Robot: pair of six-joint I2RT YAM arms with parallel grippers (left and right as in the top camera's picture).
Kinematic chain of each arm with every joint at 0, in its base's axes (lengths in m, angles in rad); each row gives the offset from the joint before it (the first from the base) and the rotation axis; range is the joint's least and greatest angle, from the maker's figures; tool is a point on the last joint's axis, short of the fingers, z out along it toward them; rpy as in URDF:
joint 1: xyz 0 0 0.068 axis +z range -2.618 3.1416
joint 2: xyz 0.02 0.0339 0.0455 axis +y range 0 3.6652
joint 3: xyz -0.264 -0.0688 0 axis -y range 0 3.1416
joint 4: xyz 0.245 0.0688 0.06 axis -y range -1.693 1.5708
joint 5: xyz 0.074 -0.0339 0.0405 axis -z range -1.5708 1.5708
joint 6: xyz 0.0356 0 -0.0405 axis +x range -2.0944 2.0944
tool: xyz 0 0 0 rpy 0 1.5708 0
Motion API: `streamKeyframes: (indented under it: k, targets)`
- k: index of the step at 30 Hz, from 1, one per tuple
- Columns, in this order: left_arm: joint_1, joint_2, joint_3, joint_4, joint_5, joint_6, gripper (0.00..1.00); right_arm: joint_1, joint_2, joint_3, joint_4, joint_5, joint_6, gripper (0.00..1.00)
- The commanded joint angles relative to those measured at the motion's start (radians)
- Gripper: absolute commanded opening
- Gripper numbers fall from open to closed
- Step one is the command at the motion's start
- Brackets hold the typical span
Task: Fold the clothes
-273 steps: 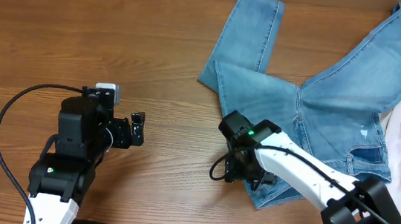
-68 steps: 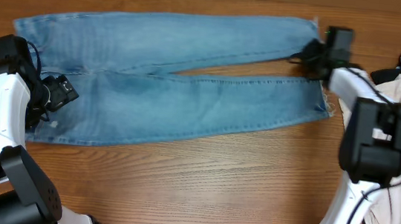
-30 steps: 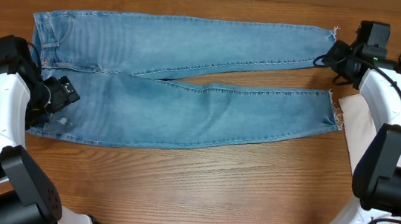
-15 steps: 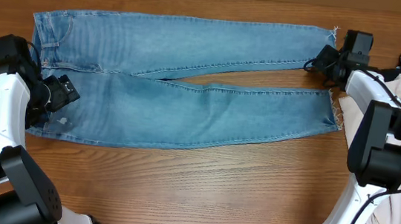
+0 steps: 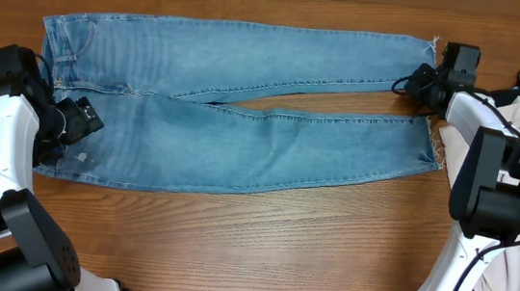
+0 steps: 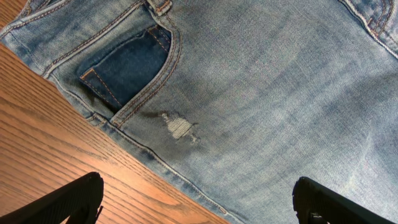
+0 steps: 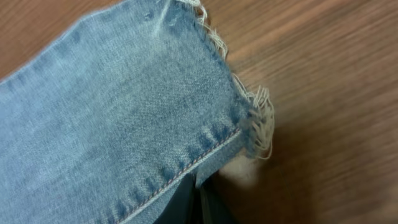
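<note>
Jeans [image 5: 244, 115] flat, long way left to right, waist left, left jaws wide above pocket [image 6: 127, 68], right jaws pinching frayed hem [image 7: 249, 124]

The jeans [image 5: 240, 148] lie flat on the table [image 5: 258, 252], legs pointing right, the right gripper [image 5: 419, 81] at the upper hem.

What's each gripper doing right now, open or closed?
Left gripper: open, above the jeans, holding nothing.
Right gripper: closed on the frayed hem of the jeans.
</note>
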Motion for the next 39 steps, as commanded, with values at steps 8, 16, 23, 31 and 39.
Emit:
streamKeyframes:
  k: [8, 16, 23, 31, 39]
  targets:
    - [-0.006, 0.003, 0.000, 0.002, -0.053, 0.040, 1.00, -0.008, 0.005, -0.016, -0.561, 0.103, 0.074, 0.04]
    - [0.002, 0.003, 0.000, 0.032, -0.103, 0.066, 1.00, -0.005, 0.005, -0.034, -0.734, 0.130, 0.081, 0.04]
    - [0.021, 0.003, 0.000, 0.082, -0.087, 0.066, 1.00, 0.006, 0.005, -0.101, -0.801, 0.108, 0.102, 0.04]
    - [0.016, 0.068, 0.000, 0.225, 0.185, 0.232, 0.68, 0.018, -0.002, -0.127, -0.809, 0.076, 0.098, 0.04]
    - [0.003, 0.232, 0.000, 0.295, 0.230, 0.250, 0.70, 0.020, -0.008, -0.127, -0.809, 0.063, 0.098, 0.04]
